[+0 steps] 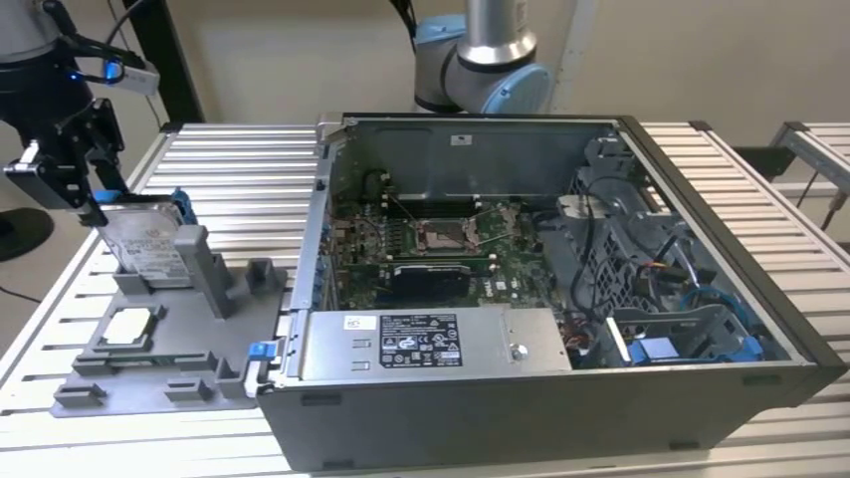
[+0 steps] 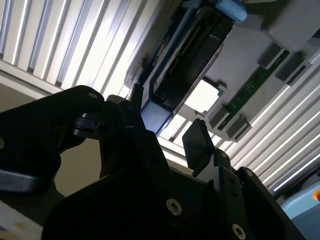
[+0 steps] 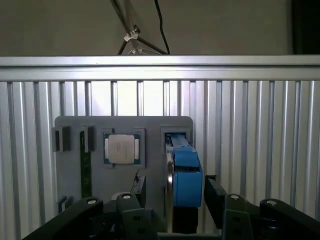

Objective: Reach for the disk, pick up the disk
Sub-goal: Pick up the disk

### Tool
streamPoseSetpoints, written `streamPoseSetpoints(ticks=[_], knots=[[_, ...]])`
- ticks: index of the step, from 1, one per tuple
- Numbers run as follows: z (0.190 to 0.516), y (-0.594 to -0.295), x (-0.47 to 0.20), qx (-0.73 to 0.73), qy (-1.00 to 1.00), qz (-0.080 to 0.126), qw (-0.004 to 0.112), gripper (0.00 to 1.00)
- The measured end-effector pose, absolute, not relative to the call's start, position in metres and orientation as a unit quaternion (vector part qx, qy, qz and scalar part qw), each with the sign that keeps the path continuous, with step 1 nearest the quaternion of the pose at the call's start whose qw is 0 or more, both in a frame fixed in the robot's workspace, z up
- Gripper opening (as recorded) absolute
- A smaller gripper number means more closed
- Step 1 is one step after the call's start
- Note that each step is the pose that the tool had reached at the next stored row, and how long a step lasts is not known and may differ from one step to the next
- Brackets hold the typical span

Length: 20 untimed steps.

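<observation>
Wide open, the hand (image 1: 96, 209) hovers at the standing disk (image 1: 146, 247), nine o'clock of the computer case (image 1: 531, 418); gripping both flat faces squarely should prevent slipping.

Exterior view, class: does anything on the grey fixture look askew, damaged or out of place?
Nothing stands out. The disk stands on edge in its slot of the grey fixture, the chip lies flat in its pocket, and the open gripper straddles the disk's upper end.

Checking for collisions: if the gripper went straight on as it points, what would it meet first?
Probably the disk, whose blue-railed edge stands inside the open gripper; depth is unclear.
</observation>
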<state>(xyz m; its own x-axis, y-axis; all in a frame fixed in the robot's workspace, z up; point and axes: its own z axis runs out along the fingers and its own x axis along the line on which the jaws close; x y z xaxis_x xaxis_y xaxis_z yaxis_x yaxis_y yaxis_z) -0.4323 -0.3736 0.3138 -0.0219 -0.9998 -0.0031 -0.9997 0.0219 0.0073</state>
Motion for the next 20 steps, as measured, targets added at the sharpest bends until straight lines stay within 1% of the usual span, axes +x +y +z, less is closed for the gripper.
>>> streamPoseSetpoints(ticks=[20], knots=[[0.287,-0.365,-0.432,0.7,-0.714,-0.002,0.0,1.0]])
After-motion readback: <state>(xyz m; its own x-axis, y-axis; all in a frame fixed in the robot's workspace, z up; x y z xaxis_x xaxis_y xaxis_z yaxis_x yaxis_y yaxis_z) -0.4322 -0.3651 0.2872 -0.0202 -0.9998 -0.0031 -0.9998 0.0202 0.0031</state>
